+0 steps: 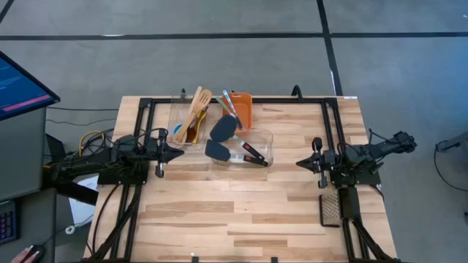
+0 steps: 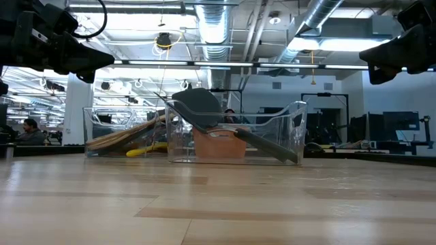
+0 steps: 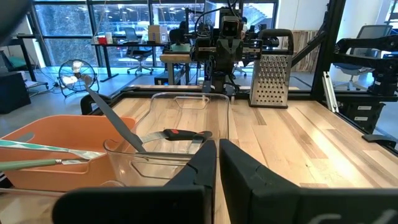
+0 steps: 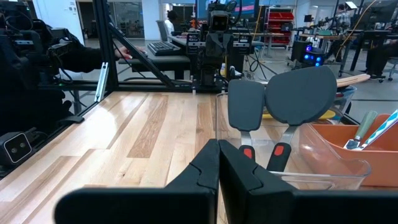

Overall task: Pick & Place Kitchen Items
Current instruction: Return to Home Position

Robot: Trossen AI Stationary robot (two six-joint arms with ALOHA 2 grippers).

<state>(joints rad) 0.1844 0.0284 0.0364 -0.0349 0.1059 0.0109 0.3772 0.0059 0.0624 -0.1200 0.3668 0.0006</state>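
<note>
The left gripper (image 1: 178, 154) hovers above the table (image 1: 256, 219), just beside the left-hand clear tub (image 1: 175, 120), its fingers pressed together on nothing. The right gripper (image 1: 299, 164) hangs opposite, towards the table's right side, likewise closed and empty. 2 black turners (image 1: 221, 131) lean in the right-hand clear tub (image 1: 267, 150). The wooden spoons (image 1: 197, 109) lie in the left-hand one, and the blue utensils (image 1: 228, 96) stand in the orange bin (image 1: 245, 111)
</note>
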